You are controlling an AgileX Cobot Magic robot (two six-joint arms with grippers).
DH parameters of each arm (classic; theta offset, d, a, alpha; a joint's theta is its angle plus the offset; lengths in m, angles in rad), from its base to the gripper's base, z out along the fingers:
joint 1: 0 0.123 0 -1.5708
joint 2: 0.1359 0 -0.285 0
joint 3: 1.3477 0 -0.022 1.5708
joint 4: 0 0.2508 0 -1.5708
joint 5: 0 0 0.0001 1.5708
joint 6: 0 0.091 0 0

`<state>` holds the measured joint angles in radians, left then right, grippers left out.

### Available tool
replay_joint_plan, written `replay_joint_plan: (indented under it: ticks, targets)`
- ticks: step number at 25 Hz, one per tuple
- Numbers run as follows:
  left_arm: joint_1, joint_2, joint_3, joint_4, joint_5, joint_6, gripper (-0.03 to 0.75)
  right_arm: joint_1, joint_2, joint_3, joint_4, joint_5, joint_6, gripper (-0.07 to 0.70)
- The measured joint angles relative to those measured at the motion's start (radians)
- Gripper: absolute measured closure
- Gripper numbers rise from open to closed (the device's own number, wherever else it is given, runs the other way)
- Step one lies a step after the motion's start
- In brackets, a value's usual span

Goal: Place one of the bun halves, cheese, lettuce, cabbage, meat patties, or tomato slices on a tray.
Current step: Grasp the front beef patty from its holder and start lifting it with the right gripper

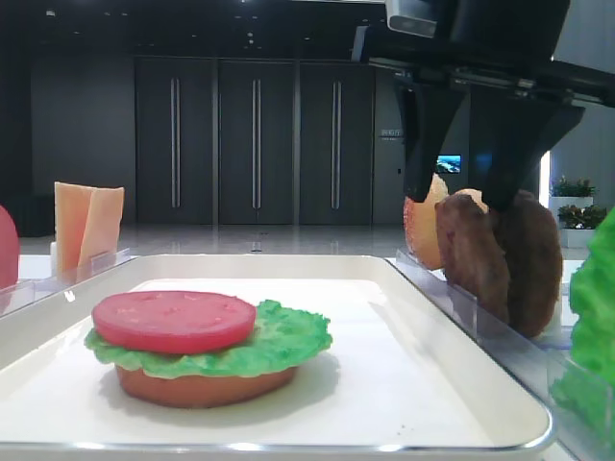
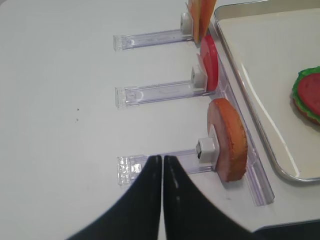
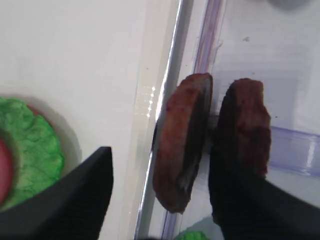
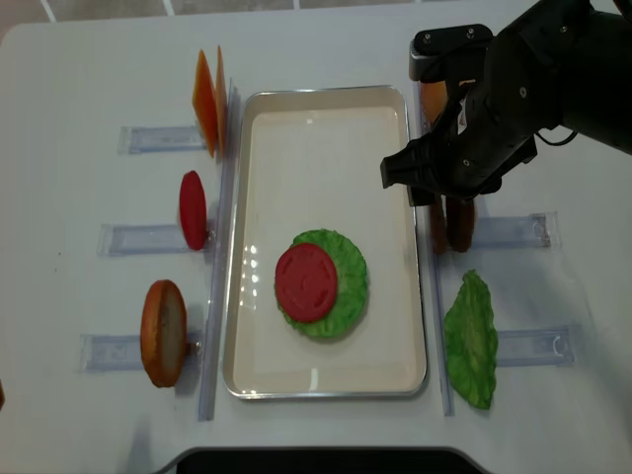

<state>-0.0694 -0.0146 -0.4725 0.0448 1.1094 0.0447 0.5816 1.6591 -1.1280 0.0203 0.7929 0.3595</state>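
Two dark brown meat patties (image 3: 182, 145) (image 4: 449, 225) stand on edge in a clear rack just right of the white tray (image 4: 321, 94). My right gripper (image 3: 160, 162) (image 4: 434, 193) is open and straddles the patty nearer the tray. Its left finger (image 3: 75, 200) hangs over the tray rim, well apart from the patty, and its right finger (image 3: 240, 195) sits between the two patties. On the tray lies a stack of bun half, lettuce (image 4: 348, 286) and tomato slice (image 4: 306, 281). My left gripper (image 2: 162, 159) is shut and empty over the table by another bun half (image 2: 230, 140).
Clear racks flank the tray. On the left they hold cheese (image 4: 207, 89), a tomato slice (image 4: 193, 209) and the bun half (image 4: 163, 333). A lettuce leaf (image 4: 472, 341) lies on the right, and a bun (image 1: 423, 226) stands behind the patties.
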Motion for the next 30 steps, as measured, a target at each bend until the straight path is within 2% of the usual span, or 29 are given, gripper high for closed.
replay_joint_plan:
  ticks: [7,15,30]
  targets:
    - [0.0,0.0,0.0,0.0,0.0,0.0,0.722,-0.003,0.002,0.0,0.0,-0.027,-0.001,0.226]
    - [0.0,0.0,0.0,0.0,0.0,0.0,0.722,-0.033,0.002,0.0,0.0,-0.028,-0.007,0.226]
    - [0.0,0.0,0.0,0.0,0.0,-0.001,0.722,-0.034,0.017,0.005,0.002,-0.027,-0.016,0.226]
